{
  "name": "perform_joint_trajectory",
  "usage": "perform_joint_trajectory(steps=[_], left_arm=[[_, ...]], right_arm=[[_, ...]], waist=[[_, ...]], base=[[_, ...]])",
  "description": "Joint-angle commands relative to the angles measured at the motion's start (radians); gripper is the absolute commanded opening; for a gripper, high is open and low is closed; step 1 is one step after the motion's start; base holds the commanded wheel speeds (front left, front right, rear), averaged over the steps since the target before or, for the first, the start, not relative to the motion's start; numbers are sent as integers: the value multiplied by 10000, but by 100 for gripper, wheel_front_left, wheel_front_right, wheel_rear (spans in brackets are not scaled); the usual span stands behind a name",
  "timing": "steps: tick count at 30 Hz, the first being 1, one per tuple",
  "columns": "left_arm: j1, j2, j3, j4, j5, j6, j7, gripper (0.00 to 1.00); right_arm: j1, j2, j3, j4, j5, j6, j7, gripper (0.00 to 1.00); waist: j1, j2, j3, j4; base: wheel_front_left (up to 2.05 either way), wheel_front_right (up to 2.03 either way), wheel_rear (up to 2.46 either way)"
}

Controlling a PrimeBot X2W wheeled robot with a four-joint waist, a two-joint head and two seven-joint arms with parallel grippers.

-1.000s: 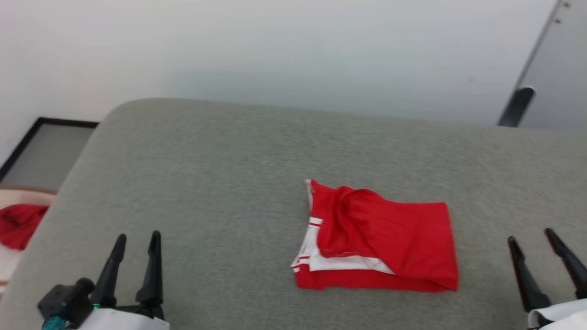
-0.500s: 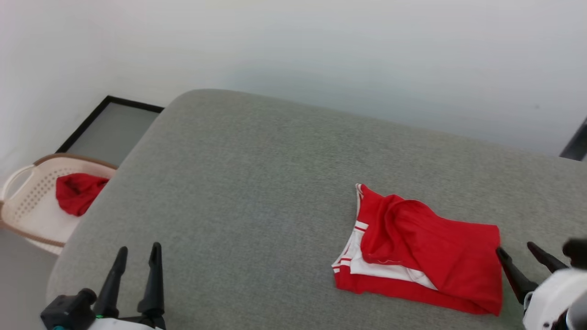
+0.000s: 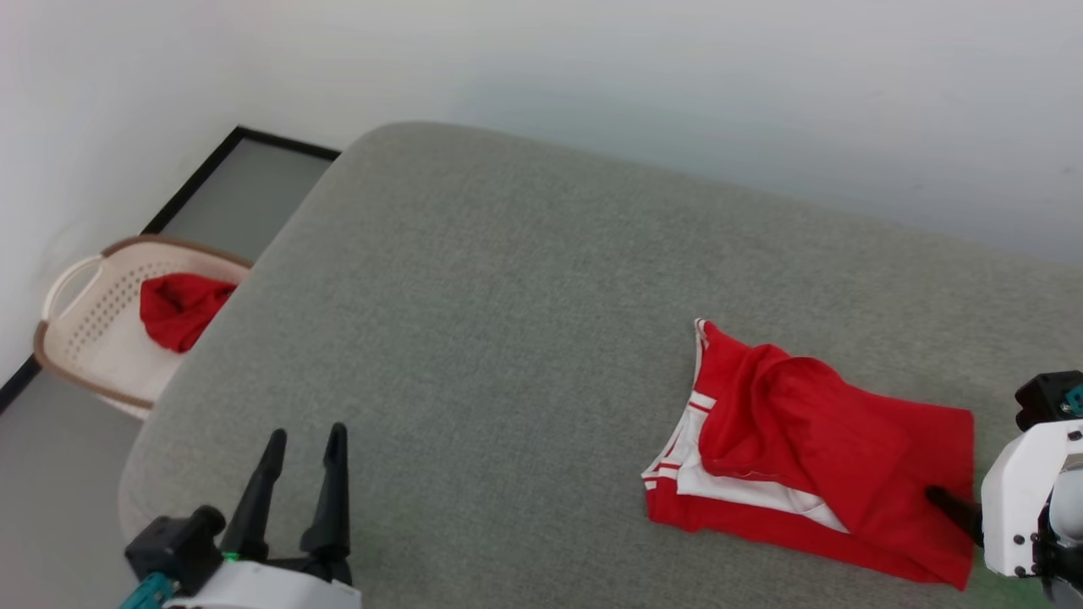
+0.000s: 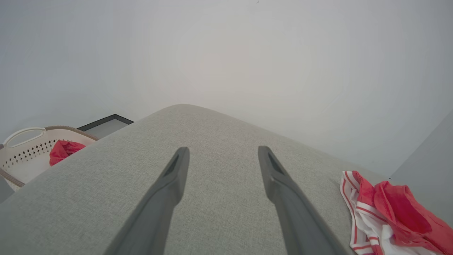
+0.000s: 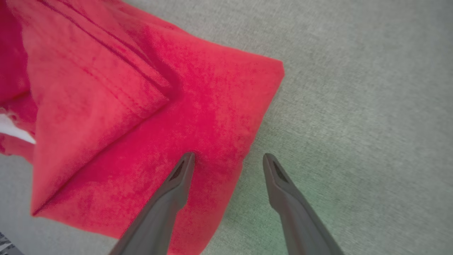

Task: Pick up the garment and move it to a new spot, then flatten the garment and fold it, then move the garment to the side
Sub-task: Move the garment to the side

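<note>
Head view: we find the garment (image 3: 812,448) lying as a compact folded packet on the right part of the grey padded surface (image 3: 508,296). Its red panels are stacked, and a white sleeve end with striped trim peeps out at its left edge. We judge the pick-up, flattening and folding done, and the last leg, shifting the packet to the side, not yet made. Our right gripper (image 5: 228,156) has its fingers spread wide and holds nothing. One finger is over the packet's red right-hand edge, the other over bare grey fabric just beside it; we cannot tell whether the tips touch cloth. Our left gripper (image 3: 306,433) hangs equally wide and empty near the surface's front left corner, well apart from the garment. Beyond that corner a pale perforated basket (image 3: 76,338) holds a plain red cloth (image 3: 182,309). We can read no brand, label or writing anywhere.
</note>
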Motion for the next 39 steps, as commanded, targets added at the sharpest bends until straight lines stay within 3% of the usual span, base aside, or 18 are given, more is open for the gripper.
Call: perform_joint_trajectory(steps=[1, 12, 13, 14, 26, 39], left_arm=[[-161, -32, -52, 10, -36, -30, -36, 100], [-491, -238, -286, 149, -82, -30, -36, 100], [-504, -240, -276, 148, -98, -30, -36, 100], [-511, -238, -258, 147, -105, -30, -36, 100], [-560, -287, -122, 107, -141, -30, -36, 100], [-686, -175, -230, 14, -89, -30, -36, 100]], right_arm=[[-144, 69, -131, 71, -110, -8, 167, 100], [-314, 887, -668, 649, -419, -5, 1506, 100], [-339, 941, -620, 623, -370, 0, 1598, 59], [-365, 942, -607, 604, -357, 0, 1650, 0], [-805, 159, -958, -509, 58, -8, 1817, 0], [-1611, -1341, -858, -1618, -35, -8, 1735, 0]], waist=[[1, 0, 255, 219], [1, 0, 634, 544], [1, 0, 649, 548], [1, 0, 657, 550], [1, 0, 765, 233], [1, 0, 833, -448]], base=[[0, 0, 0], [0, 0, 0], [0, 0, 0], [0, 0, 0], [0, 0, 0], [0, 0, 0]])
